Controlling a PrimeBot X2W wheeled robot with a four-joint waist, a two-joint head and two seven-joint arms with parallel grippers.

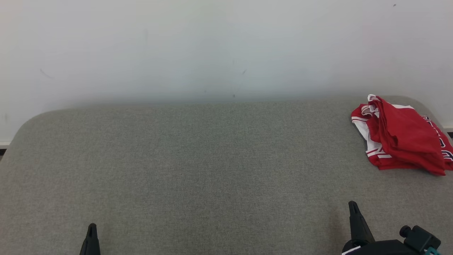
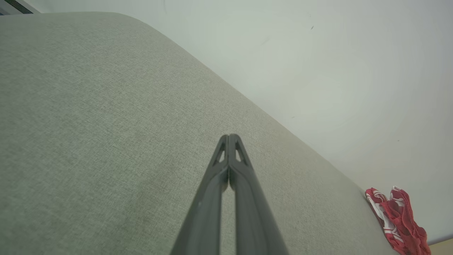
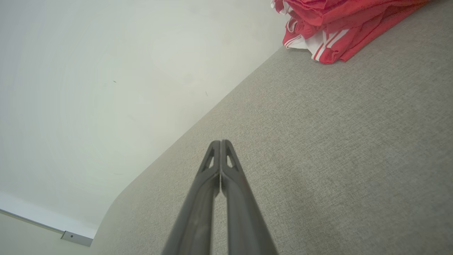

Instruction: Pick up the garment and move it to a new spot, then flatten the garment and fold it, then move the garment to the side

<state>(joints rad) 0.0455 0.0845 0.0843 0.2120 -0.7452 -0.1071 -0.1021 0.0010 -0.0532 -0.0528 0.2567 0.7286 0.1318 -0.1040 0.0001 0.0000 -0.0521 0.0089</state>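
Note:
A red garment [image 1: 403,136] with white trim and dark lettering lies folded in a bundle at the far right of the grey fabric surface [image 1: 198,166]. It also appears at the lower right of the left wrist view as the garment [image 2: 398,221] and at the top of the right wrist view as the garment [image 3: 336,24]. My left gripper [image 1: 92,226] rests at the lower left, shut and empty, far from the cloth. My right gripper [image 1: 353,204] sits at the lower right, shut with nothing in it, well short of the bundle. Both sets of fingertips press together in the wrist views [image 2: 229,136] [image 3: 220,142].
A pale wall [image 1: 212,46] rises right behind the surface's far edge. The surface has rounded far corners, and the garment lies close to the right one. A strip of floor and baseboard [image 3: 76,238] shows beyond the edge.

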